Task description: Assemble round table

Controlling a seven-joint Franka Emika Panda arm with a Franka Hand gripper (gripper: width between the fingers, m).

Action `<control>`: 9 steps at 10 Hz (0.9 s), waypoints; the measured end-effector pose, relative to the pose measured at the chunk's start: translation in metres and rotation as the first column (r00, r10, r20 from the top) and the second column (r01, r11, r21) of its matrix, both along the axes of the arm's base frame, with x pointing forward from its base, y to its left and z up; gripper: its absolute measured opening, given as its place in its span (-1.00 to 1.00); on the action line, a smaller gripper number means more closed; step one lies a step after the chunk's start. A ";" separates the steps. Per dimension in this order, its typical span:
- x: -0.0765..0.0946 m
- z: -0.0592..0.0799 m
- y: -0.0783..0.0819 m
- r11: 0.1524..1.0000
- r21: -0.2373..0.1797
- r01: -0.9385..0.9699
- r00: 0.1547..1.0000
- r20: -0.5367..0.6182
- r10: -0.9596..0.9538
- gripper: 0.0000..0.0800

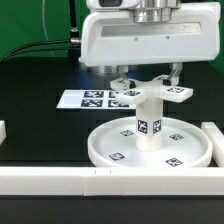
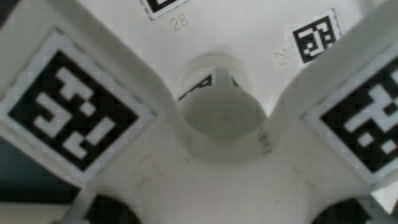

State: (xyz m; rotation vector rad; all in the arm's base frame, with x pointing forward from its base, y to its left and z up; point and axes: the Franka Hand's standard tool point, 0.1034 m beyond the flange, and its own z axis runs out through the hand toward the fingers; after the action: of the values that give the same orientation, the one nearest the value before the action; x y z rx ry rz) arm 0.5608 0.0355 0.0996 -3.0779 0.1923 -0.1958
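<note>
The large rimmed round disc [image 1: 100, 150] lies flat on the black table near the front. The short cylindrical leg [image 1: 149, 125] stands upright in its centre. The small cross-shaped foot [image 1: 182, 94] sits level on top of the leg, its tagged arms spread out. My gripper [image 1: 148, 80] comes straight down over the foot, with a finger on each side of its hub. In the wrist view the foot [image 2: 222, 110] fills the picture and its white body spans the whole gap between my dark fingertips [image 2: 111, 212]. My gripper [image 2: 222, 205] is shut on the foot.
The marker board [image 1: 85, 98] lies flat behind the disc, toward the exterior view's left. White border blocks run along the front [image 1: 60, 180], the exterior view's right [image 1: 214, 135] and left edge [image 1: 3, 130]. The gripper's white body hangs above the leg.
</note>
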 end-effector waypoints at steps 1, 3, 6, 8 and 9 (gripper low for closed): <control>0.000 0.000 0.000 0.994 0.020 0.111 0.994 -0.006 -0.111 0.12; 0.001 -0.001 0.004 0.954 0.052 0.296 0.955 -0.012 -0.295 0.12; 0.002 -0.002 0.003 0.911 0.068 0.407 0.913 -0.019 -0.407 0.31; 0.002 -0.001 0.003 0.913 0.067 0.403 0.915 -0.018 -0.402 0.56; 0.001 0.006 0.002 0.921 0.066 0.384 0.923 -0.026 -0.383 0.56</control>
State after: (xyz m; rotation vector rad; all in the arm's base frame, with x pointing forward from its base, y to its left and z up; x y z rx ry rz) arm 0.5617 0.0372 0.1056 -2.9378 0.7879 -0.1794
